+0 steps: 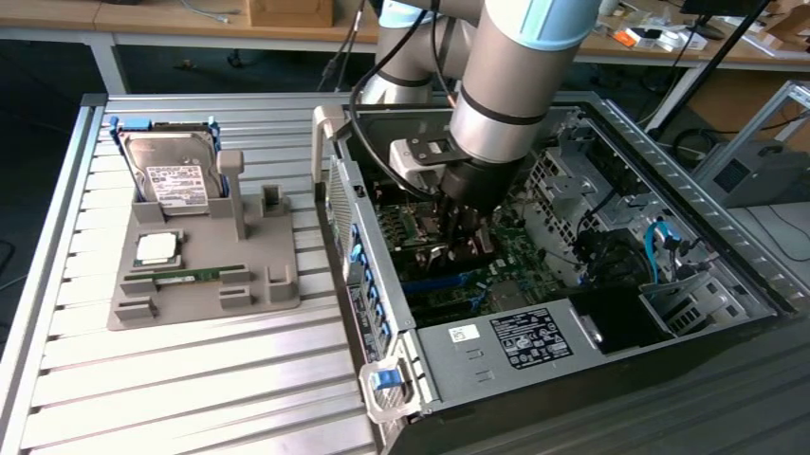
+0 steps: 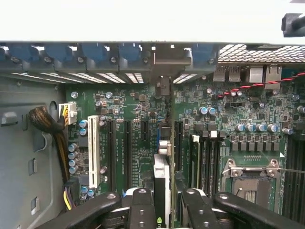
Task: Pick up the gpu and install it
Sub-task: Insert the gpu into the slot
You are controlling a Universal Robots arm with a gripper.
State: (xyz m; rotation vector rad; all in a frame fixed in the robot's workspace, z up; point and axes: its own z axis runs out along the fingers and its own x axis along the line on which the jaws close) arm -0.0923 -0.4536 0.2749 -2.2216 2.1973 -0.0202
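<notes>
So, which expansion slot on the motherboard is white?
The long slot beside the cable bundle, the one farthest from the gpu held in the hand; the other expansion slots are black.

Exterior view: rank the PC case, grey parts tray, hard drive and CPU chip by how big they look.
Largest to smallest as they appear:
1. PC case
2. Grey tray
3. Hard drive
4. CPU chip
The gaps are wide enough that nearness to the camera does not change the order.
</notes>
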